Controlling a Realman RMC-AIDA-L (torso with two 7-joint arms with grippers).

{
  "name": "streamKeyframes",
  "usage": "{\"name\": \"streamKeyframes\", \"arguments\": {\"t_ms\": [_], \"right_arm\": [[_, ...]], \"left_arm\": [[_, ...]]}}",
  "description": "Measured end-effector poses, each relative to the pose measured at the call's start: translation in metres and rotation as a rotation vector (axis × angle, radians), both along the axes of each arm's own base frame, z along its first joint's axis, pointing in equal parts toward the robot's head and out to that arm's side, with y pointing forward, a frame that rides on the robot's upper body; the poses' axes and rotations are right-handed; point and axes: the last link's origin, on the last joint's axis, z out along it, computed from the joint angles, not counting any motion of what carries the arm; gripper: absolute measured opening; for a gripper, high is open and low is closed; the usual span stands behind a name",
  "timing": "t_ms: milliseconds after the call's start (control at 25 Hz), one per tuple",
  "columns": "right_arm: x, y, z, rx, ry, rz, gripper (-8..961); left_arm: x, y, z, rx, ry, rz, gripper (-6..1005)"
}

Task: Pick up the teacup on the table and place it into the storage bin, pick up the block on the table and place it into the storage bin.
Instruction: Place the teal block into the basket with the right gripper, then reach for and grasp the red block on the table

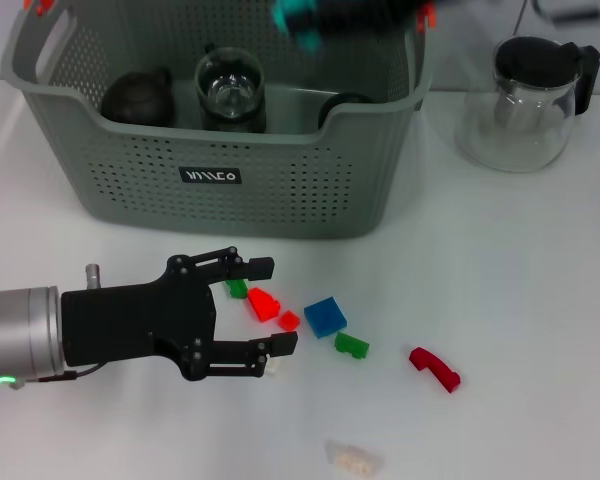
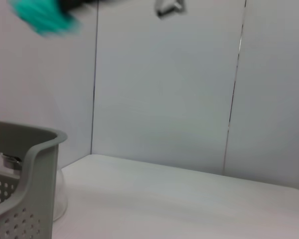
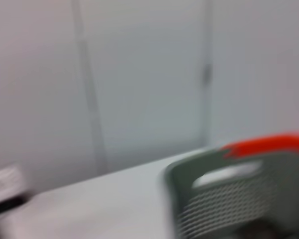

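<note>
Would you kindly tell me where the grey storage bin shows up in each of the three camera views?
Head view: the storage bin fills the upper left, behind the left gripper.
Left wrist view: only one rounded corner of it shows, at the lower left edge.
Right wrist view: a blurred corner with a cut-out handle, lower right.
Shared landmark: its perforated grey wall.

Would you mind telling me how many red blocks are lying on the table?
3: one red block between the left gripper's open fingers, a smaller one just beside it, and a curved one apart toward the right. Others may be hidden.
</note>
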Motion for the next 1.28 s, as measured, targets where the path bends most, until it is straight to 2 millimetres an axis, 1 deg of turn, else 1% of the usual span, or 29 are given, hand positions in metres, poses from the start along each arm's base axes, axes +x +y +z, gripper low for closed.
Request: {"name": "streamKeyframes", "arguments": {"t_ms": [80,160,280,360,640,760,960,1080,1200,1280], "right_arm": [[-0.015,0.015,0.003,0.072,-0.006,-0.014,442],[-0.023,0.03,0.006,0.143,-0.029,-0.04,445],[-0.024,0.047,0.008,0.228,-0.055,-0.096,449],[-0.017,0.059,0.009,0.299,-0.062,-0.137,452],[-0.005,0.063,0.009,0.314,-0.07,-0.167,462],[-0.002,0.06,0.011,0.304,-0.079,-0.157,466],[0.004,0.039,0.017,0.201,-0.047,-0.091,721],[0.013,0.016,0.025,0.096,0.022,-0.028,784],[0.03,-0.008,0.032,-0.016,0.037,0.03,846],[0.045,-0.021,0.034,-0.084,0.013,0.056,840]], "left_arm": [[0.001,0.0,0.0,0.0,-0.004,-0.002,848],[0.001,0.0,0.0,-0.001,-0.007,-0.004,847],[0.002,0.0,0.0,-0.001,-0.008,-0.004,847],[0.001,0.0,-0.001,-0.003,-0.011,0.0,847],[0.0,-0.002,-0.003,-0.008,-0.016,0.008,848],[0.0,-0.002,-0.003,-0.009,-0.017,0.007,848],[0.001,-0.002,-0.002,-0.01,-0.018,0.004,847],[0.001,-0.002,-0.002,-0.012,-0.018,0.001,847],[0.001,-0.003,-0.002,-0.015,-0.02,-0.003,847],[0.001,-0.003,-0.001,-0.015,-0.018,-0.003,847]]}}
